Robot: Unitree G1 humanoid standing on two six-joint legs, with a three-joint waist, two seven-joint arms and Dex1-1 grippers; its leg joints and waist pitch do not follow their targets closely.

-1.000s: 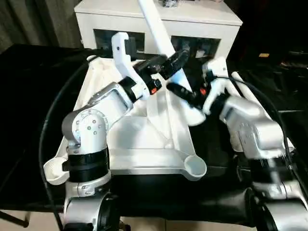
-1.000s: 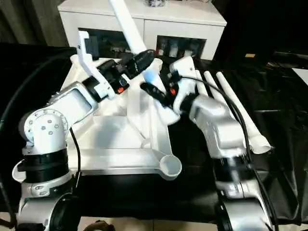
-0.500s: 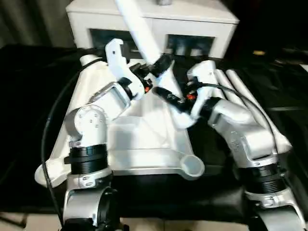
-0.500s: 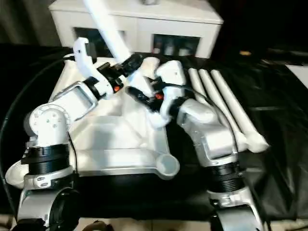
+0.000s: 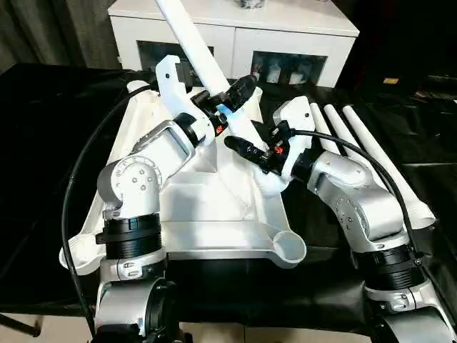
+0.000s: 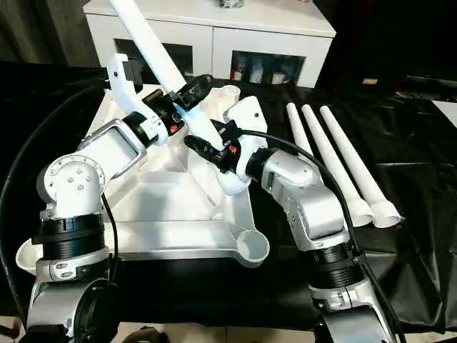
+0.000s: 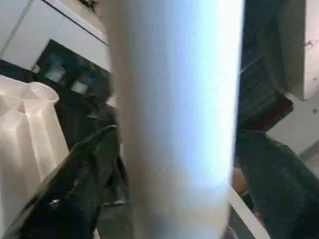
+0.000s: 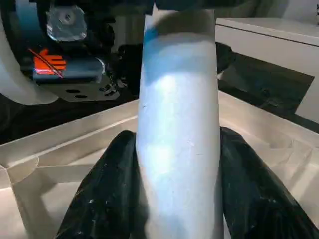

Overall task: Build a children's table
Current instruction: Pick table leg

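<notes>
Both end effectors [image 5: 230, 96] [image 5: 250, 151] clamp the tilted leg [image 5: 207, 68].

The long tapered white tube leg [image 5: 203, 61] ran off the frame at 12 o'clock, its upper end unseen. Its lower end stuck out just past the right gripper [image 5: 251, 151]. The silver left forearm [image 5: 153, 153] covered part of the white ribbed plastic tabletop [image 5: 207, 207].
</notes>
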